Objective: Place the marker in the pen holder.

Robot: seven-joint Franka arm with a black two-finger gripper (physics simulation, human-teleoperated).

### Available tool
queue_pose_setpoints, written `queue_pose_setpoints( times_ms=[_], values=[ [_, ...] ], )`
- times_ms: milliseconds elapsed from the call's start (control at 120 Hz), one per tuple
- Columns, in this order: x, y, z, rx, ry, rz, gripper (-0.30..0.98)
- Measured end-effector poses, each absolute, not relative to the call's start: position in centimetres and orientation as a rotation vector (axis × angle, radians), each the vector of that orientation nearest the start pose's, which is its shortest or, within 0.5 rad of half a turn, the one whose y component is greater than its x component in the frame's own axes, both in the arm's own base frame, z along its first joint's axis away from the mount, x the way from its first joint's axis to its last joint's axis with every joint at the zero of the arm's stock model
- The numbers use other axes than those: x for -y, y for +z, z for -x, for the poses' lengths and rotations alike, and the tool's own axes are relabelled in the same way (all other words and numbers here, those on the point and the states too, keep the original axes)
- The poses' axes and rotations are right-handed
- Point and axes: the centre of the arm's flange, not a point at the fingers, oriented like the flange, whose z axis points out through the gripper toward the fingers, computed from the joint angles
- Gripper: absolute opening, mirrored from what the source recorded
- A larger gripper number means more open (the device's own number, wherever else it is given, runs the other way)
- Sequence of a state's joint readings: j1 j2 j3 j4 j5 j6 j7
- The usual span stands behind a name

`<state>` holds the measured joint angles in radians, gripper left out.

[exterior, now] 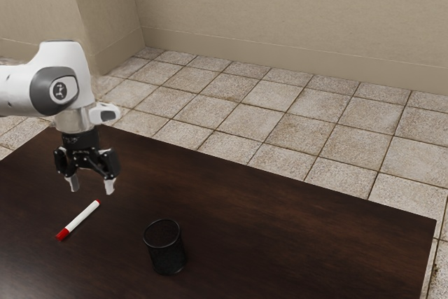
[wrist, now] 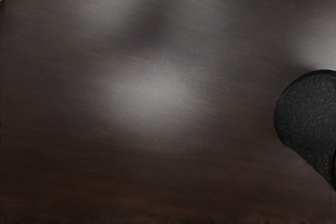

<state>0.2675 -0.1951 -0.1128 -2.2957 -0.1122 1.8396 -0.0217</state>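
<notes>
"How did your pincer [exterior: 92,188] stand?"

"Open, its fingers spread and pointing down. I held it above the worktop [exterior: 238,208]."

"And where was the marker [exterior: 82,218]?"

"Lying flat on the worktop, outside the pen holder [exterior: 165,248]. Its white barrel ran at a slant, with a red cap toward the exterior view's left."

"The holder?"

"It stood upright, black and round-mouthed, apart from the marker, toward the exterior view's right."
</notes>
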Motion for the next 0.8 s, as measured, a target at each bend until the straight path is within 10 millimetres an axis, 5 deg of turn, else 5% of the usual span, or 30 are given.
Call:
queue_pose_setpoints(
  times_ms=[142, 350, 600, 800],
  values=[
    [-7.0, 37.5, -42.0, 0.432, 0.455, 3.19, 0.69],
    [-8.6, 32.1, -41.9, 0.503, 0.518, 3.182, 0.69],
    [-13.3, 31.1, -41.6, 0.605, 0.38, 3.154, 0.69],
    [-13.1, 29.5, -41.3, 0.329, 0.317, 3.105, 0.68]
  ],
)
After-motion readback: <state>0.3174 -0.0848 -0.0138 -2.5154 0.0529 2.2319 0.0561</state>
